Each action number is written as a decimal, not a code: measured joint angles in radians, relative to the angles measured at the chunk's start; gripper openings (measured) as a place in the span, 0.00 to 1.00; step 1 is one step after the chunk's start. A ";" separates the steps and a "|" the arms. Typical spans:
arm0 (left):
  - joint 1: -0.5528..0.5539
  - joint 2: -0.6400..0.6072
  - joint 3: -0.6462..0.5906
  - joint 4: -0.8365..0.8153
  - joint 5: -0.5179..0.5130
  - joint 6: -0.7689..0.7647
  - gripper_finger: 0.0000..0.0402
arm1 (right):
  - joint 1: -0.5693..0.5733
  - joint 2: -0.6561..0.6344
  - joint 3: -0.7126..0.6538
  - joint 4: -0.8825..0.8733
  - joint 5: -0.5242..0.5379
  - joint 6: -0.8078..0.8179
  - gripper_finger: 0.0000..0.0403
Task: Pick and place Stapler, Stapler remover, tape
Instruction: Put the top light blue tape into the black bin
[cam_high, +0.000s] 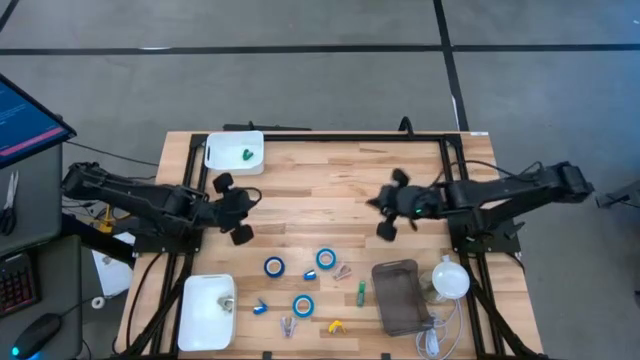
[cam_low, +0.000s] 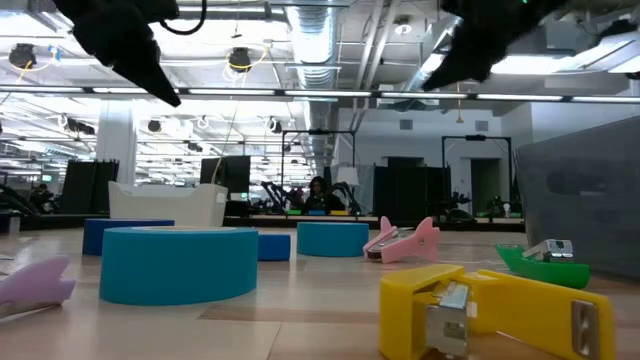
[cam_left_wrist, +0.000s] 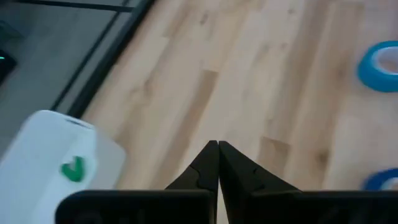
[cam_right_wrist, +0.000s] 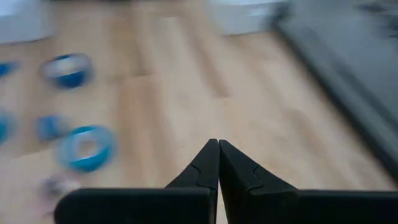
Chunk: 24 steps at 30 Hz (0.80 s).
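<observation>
Evenly lit from overhead; ceiling strip lights (cam_low: 300, 95) glaring bright in low view, arms silhouetted black against them. Soft, short shadows on wooden table (cam_high: 330, 190) in high view, no hard glare there. Low view: yellow stapler (cam_low: 495, 310) in foreground soft, room behind the table sharper. Right wrist view heavily smeared, blue tape roll (cam_right_wrist: 87, 147) blurry, far edge of table washed out. Left wrist view mildly soft, white tray (cam_left_wrist: 37, 165) bright, slightly blown.
</observation>
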 joint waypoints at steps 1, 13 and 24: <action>0.006 0.000 0.000 0.001 -0.015 0.004 0.00 | 0.012 0.034 0.030 -0.012 -0.040 -0.018 0.00; 0.015 0.000 -0.084 0.025 -0.208 -0.111 0.00 | 0.078 0.323 0.314 -0.258 -0.245 -0.074 0.00; 0.015 -0.003 -0.145 0.046 -0.218 -0.121 0.00 | 0.011 0.531 0.447 -0.220 -0.297 -0.038 0.00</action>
